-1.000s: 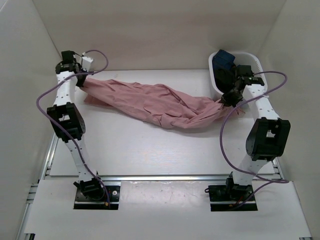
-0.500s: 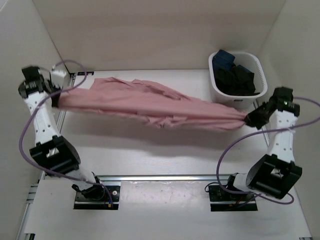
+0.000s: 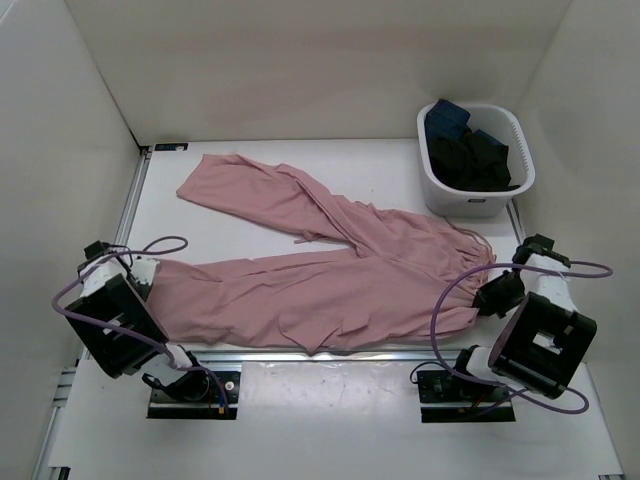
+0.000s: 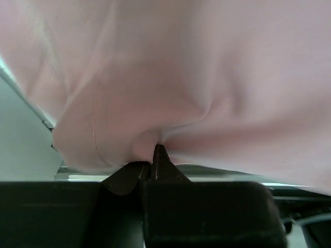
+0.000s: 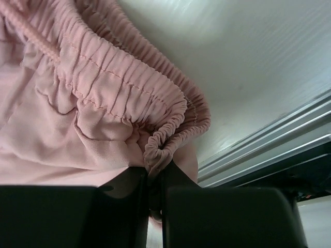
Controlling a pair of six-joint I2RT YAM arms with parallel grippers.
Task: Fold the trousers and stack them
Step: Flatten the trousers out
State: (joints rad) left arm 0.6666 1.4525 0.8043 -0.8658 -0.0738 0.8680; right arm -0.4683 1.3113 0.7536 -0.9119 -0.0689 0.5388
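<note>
Both arms have drawn back to the frame's lower edge, and the dusty-pink trousers [image 3: 330, 290], stretched taut before, now lie spread on the surface [image 3: 220, 240] between them. Legs fan leftward, wrinkled. Left end effector [image 3: 152, 276] is clenched on a leg end, right end effector [image 3: 484, 300] on the gathered waistband [image 5: 119, 88].
</note>
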